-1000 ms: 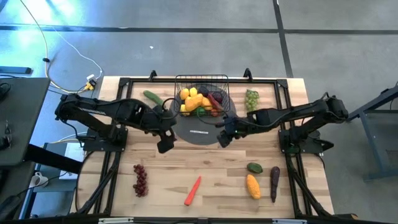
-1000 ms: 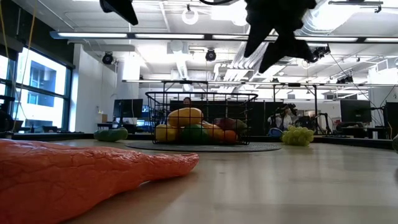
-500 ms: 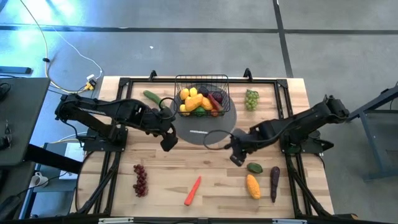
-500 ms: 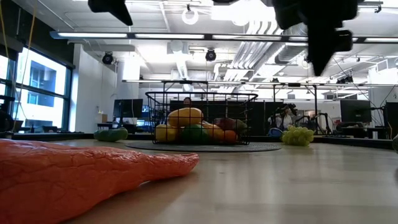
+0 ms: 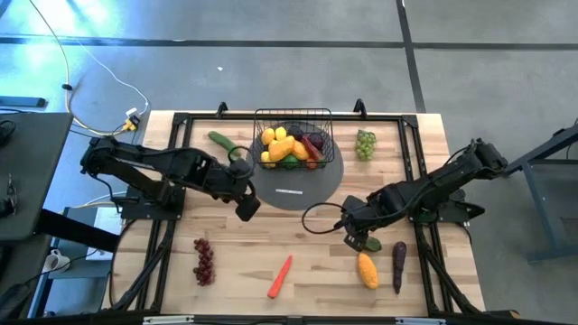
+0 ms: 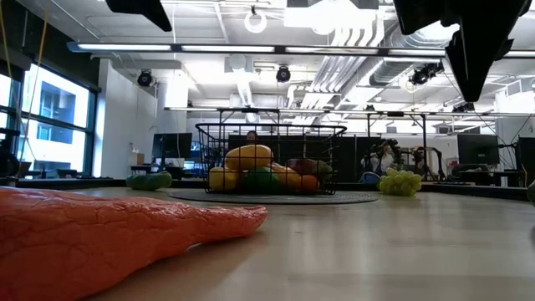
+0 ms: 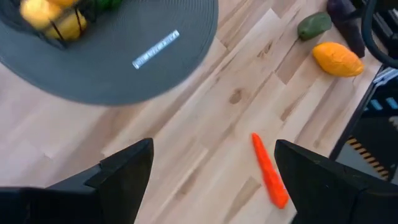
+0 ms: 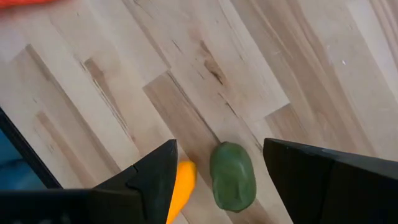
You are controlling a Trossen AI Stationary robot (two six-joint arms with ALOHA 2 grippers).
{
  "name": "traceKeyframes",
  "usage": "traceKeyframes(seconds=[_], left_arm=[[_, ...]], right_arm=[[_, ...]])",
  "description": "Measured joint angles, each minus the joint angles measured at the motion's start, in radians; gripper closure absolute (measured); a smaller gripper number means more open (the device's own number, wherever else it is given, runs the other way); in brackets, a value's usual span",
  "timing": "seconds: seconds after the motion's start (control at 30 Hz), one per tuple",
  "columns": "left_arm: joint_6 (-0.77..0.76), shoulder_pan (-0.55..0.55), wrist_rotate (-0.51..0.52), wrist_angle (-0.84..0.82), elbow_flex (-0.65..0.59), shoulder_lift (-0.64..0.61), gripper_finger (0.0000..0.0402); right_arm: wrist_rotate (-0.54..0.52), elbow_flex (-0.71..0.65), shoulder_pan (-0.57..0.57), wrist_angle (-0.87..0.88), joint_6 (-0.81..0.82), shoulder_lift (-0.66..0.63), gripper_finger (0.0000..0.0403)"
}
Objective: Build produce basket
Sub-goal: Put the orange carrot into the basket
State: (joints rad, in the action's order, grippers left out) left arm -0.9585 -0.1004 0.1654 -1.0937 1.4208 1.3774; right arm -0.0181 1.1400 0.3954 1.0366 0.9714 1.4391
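Basket (image 5: 292, 135) at the table's (image 5: 307, 262) far middle, on a grey mat (image 5: 293, 190).
We see pale wood planks and an office room behind; the black wire basket holds lemons, a mango and more. Our right gripper (image 5: 360, 241), open and empty, has moved from the mat to above a green fruit (image 8: 232, 177); our left gripper (image 5: 247, 208) hangs open.

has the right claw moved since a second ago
Yes. In the high view the right claw has left the round grey mat beside the black wire basket and now hangs open over the small green fruit.
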Motion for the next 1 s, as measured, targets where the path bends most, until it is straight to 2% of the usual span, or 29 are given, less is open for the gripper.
traceKeyframes(seconds=[0.13,0.3,0.43,0.7,1.0], left_arm=[[-0.119,-0.047,0.012,0.041,-0.001,0.032,0.0076],[-0.167,-0.119,0.073,0.163,-0.001,0.099,0.0076],[-0.207,-0.16,0.099,0.235,0.0,0.152,0.0076],[-0.321,-0.24,0.113,0.231,-0.001,0.275,0.0076],[-0.374,-0.315,0.1,0.252,-0.001,0.423,0.0076]], right_arm=[[-0.01,0.0,-0.008,-0.001,-0.008,0.0,0.0182],[-0.06,0.0,-0.023,0.001,-0.018,0.001,0.0182],[-0.061,0.0,-0.039,-0.001,-0.059,0.001,0.0182],[-0.086,0.0,-0.056,-0.002,-0.064,0.001,0.0182],[-0.085,0.0,-0.055,-0.002,-0.064,0.001,0.0182]])
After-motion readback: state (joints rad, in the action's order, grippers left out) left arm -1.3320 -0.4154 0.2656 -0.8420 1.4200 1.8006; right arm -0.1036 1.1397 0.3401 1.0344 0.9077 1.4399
